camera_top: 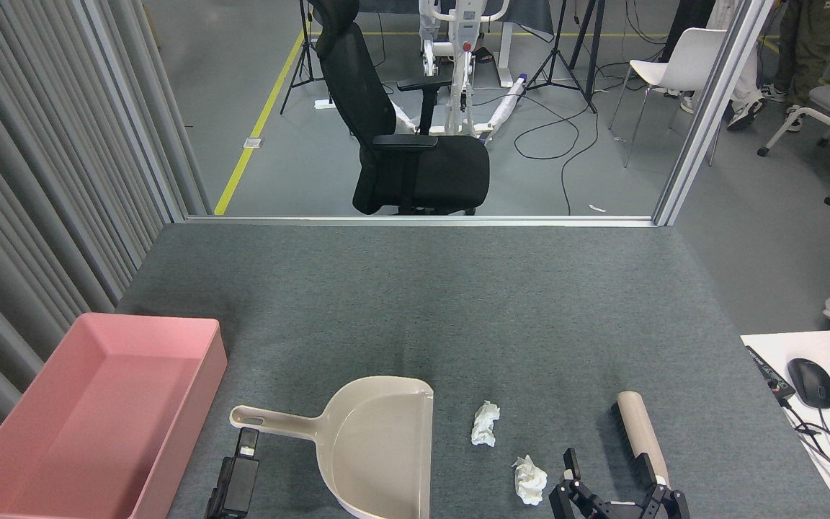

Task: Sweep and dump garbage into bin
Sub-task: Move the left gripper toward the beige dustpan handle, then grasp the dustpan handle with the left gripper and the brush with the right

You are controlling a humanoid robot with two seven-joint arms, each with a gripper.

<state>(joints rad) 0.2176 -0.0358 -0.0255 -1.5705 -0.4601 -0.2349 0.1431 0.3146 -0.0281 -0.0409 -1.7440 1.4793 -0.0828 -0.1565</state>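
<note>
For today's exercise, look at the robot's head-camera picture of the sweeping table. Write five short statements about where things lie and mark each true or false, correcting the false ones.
1. The pink bin holds both tissue wads. False: the bin shows no wads; both lie on the grey table.
2. The beige dustpan lies between the bin and the wads. True.
3. The farther wad sits inside the dustpan. False: it lies on the table, just right of the dustpan's open edge.
4. The nearer wad lies just left of the right gripper. True.
5. The left gripper holds the brush. False: it is beside the dustpan handle; the brush lies far right.
</note>
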